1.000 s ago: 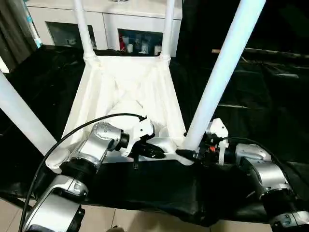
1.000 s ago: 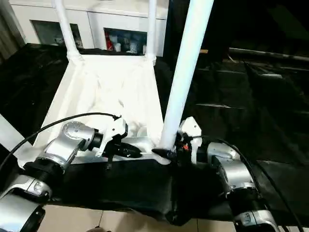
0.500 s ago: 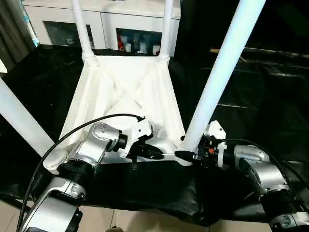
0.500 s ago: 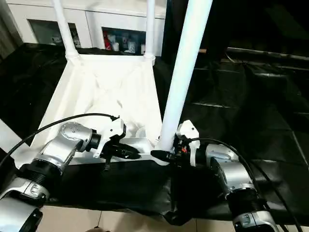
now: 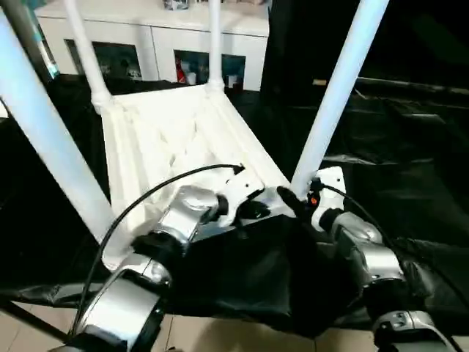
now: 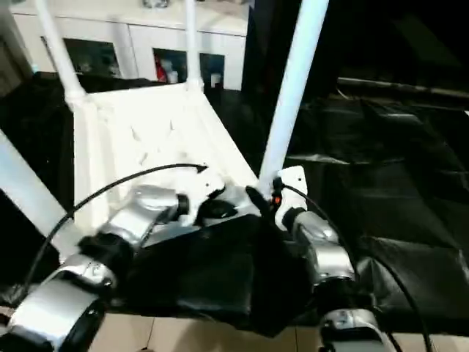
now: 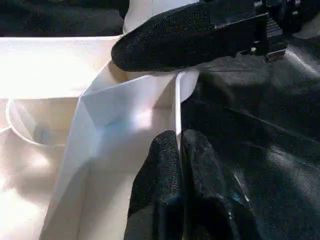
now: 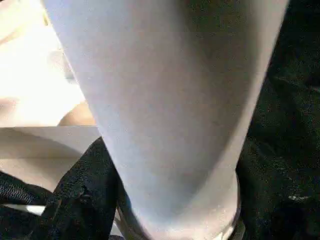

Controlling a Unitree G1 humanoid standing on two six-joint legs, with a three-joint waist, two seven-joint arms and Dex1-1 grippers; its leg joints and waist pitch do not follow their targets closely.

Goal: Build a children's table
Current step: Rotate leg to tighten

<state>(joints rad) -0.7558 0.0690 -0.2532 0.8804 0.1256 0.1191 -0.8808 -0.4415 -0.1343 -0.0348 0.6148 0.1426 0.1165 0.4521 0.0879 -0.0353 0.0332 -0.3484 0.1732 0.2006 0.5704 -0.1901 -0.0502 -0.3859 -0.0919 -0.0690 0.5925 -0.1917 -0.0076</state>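
Note:
The white tabletop (image 5: 168, 139) lies upside down on black cloth, ribbed underside up. Legs stand in its sockets: two far ones (image 5: 84, 59) (image 5: 215, 44), a near left one (image 5: 51, 139) and a near right one (image 5: 333, 95). My left gripper (image 5: 253, 210) is shut on the thin rim of the tabletop's near edge (image 7: 176, 100), beside the near right corner. My right gripper (image 5: 289, 199) is closed around the base of the near right leg (image 8: 170, 100), with one black finger (image 7: 185, 35) lying against it just above the socket.
A white cabinet (image 5: 242, 44) with glass doors stands behind the tabletop. Black cloth (image 5: 249, 271) bunches up under the near edge and spreads to the right. A black cable (image 5: 146, 202) arcs over my left forearm. Pale floor (image 5: 220, 337) lies below the cloth's edge.
The tabletop has swung: its far end went left and its near right corner moved away from me, both grippers staying on it. The cloth has bunched up, and the view has tilted.

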